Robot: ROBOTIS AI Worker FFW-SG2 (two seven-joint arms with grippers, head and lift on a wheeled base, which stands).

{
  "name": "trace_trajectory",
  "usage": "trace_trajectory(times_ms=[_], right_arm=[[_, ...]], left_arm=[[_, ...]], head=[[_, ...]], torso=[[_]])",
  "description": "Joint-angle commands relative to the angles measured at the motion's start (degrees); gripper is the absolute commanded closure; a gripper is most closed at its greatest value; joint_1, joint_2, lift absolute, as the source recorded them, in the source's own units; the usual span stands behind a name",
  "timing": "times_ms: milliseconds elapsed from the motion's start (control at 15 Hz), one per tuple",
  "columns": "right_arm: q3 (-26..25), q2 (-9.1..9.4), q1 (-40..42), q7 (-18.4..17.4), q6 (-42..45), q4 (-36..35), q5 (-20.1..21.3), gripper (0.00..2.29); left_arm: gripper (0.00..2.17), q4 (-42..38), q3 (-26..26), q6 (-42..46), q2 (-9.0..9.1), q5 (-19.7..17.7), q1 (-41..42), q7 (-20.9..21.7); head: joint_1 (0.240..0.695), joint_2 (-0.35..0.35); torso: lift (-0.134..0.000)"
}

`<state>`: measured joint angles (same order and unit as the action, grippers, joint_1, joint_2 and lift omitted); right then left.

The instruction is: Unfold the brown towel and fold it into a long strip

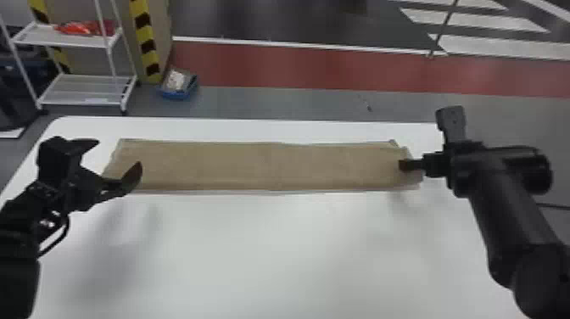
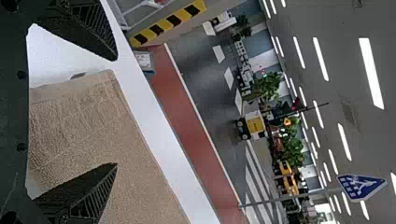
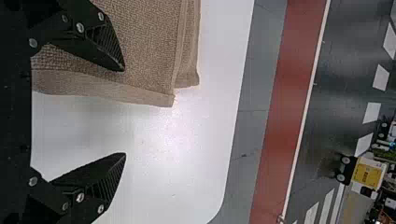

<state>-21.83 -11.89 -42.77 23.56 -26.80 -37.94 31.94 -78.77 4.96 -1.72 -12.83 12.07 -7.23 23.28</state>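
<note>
One towel, two open grippers

One brown towel (image 1: 271, 165) lies folded in a long strip, its ends below the left gripper (image 1: 119, 152) and the right gripper (image 1: 425, 138). Each has its two fingers wide apart and grips nothing. One white table (image 1: 271, 250) with rounded corners lies under both. Beyond the left gripper stand one rack (image 1: 80, 91) and one blue bin (image 1: 178, 96); one red band (image 1: 297, 70) crosses the grey floor (image 1: 263, 102).

Left arm (image 1: 19, 258): in from the left edge, slanting forward and inward
Left tool (image 1: 119, 153): fingers spread apart
Right arm (image 1: 513, 216): in from lower right, bent inward at the wrist
Right tool (image 1: 415, 164): fingers wide apart
</note>
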Motion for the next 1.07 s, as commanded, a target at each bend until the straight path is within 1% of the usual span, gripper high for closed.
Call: trace_trajectory(times_ms=[0,200,333,467,667,800,867,933,1000], right_arm=[[0.38,0.47,1.55,0.35,-1.29,-2.85,-1.71,0.05],[0.65,0.56,1.72,0.61,-1.11,-2.85,-1.71,0.07],[1.0,1.08,2.6,0.88,-0.41,-4.08,-1.88,0.07],[1.97,1.08,3.83,0.97,-0.94,-6.19,-4.08,0.08],[2.41,1.79,6.21,1.32,-1.11,-10.49,-6.45,0.08],[3.37,2.31,9.28,1.4,-1.11,-15.77,-9.79,0.09],[3.46,3.11,11.57,1.4,-0.94,-19.72,-11.64,0.09],[3.46,4.16,14.73,1.4,-0.23,-25.17,-13.75,0.09],[3.55,5.3,17.63,0.61,-0.23,-30.0,-15.33,0.09]], left_arm=[[0.07,-0.07,0.23,0.17,-0.09,-0.03,0.2,0.01],[0.07,-0.07,0.32,0.53,-0.09,-0.03,0.11,0.01],[0.07,-0.15,0.49,0.7,-0.09,-0.2,0.2,0.01],[0.07,-0.15,0.67,2.11,-0.09,-0.47,0.37,0.09],[0.07,-0.59,1.2,2.46,0.0,-0.47,0.9,0.09],[0.07,-1.21,1.64,2.46,0.0,-0.47,1.43,0.09],[0.07,-1.47,2.08,2.46,-0.09,-0.47,1.78,0.09],[0.07,-1.56,2.16,2.63,-0.09,-0.56,1.95,0.01],[0.07,-2.0,2.43,2.81,-0.09,-0.56,2.39,0.01]], head=[[0.695,-0.138],[0.695,-0.132],[0.695,-0.131],[0.695,-0.124],[0.695,-0.12],[0.695,-0.112],[0.695,-0.108],[0.695,-0.104],[0.695,-0.097]], torso=[[-0.123],[-0.123],[-0.123],[-0.123],[-0.123],[-0.123],[-0.123],[-0.123],[-0.123]])
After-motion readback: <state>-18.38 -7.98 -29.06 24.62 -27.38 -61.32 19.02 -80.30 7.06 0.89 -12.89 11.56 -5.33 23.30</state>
